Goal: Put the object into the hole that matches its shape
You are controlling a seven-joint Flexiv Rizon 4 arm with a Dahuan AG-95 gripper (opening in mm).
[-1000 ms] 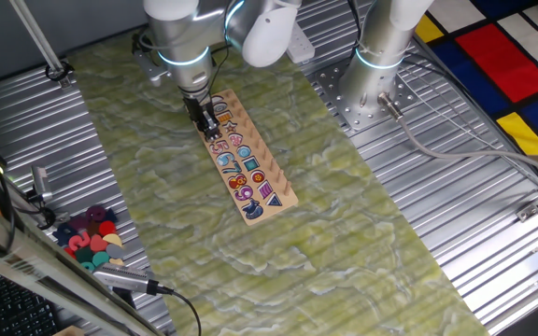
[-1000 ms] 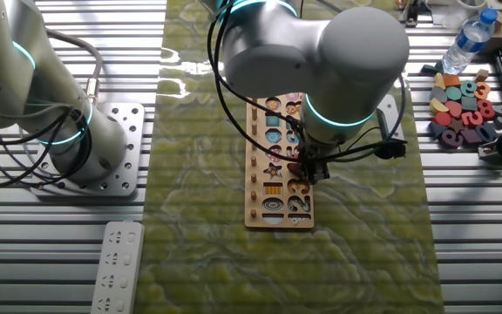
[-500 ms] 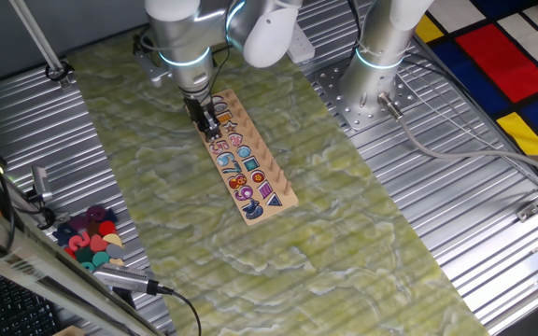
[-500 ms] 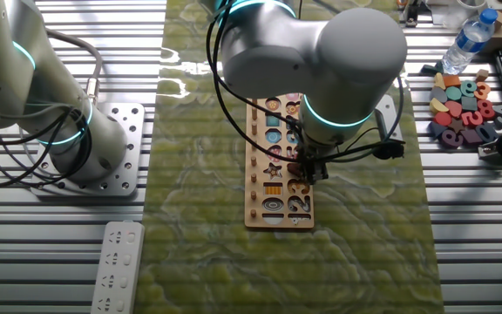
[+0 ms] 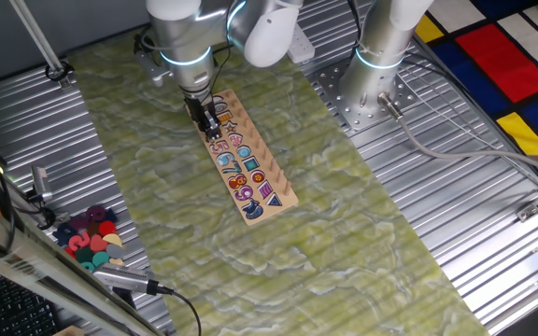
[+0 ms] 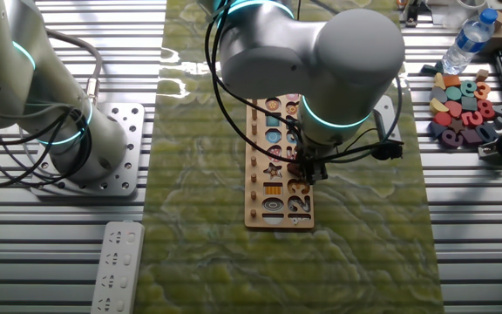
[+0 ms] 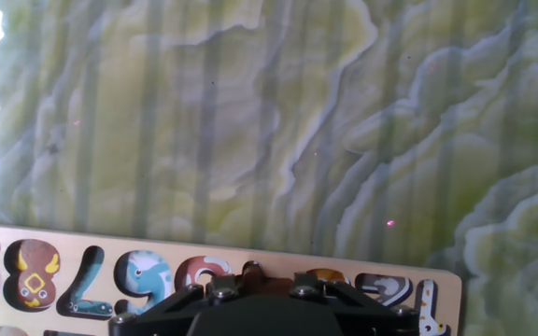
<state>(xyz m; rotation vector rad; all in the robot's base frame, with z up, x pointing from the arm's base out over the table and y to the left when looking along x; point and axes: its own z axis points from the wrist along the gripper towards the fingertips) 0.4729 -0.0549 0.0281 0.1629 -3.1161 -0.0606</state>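
Observation:
The wooden puzzle board (image 5: 280, 191) lies on the green mat with number and shape holes in it; it also shows in the other fixed view (image 6: 258, 174) and along the bottom of the hand view (image 7: 110, 245). My gripper (image 5: 207, 121) hangs low over the board's far end, also seen in the other fixed view (image 6: 307, 171). In the hand view my gripper (image 7: 261, 291) is shut on the dark red-brown object (image 7: 250, 276), only its top edge showing between the finger blocks, right above the board's number row. The hole under it is hidden.
A heap of loose pink, teal and yellow pieces (image 5: 90, 238) lies off the mat on the ridged metal table, also in the other fixed view (image 6: 460, 103). A water bottle (image 6: 465, 41), a white power strip (image 6: 116, 266) and a second arm's base (image 5: 381, 56) stand around the mat.
My gripper has stayed still over the board with the object still held; nothing else has moved either.

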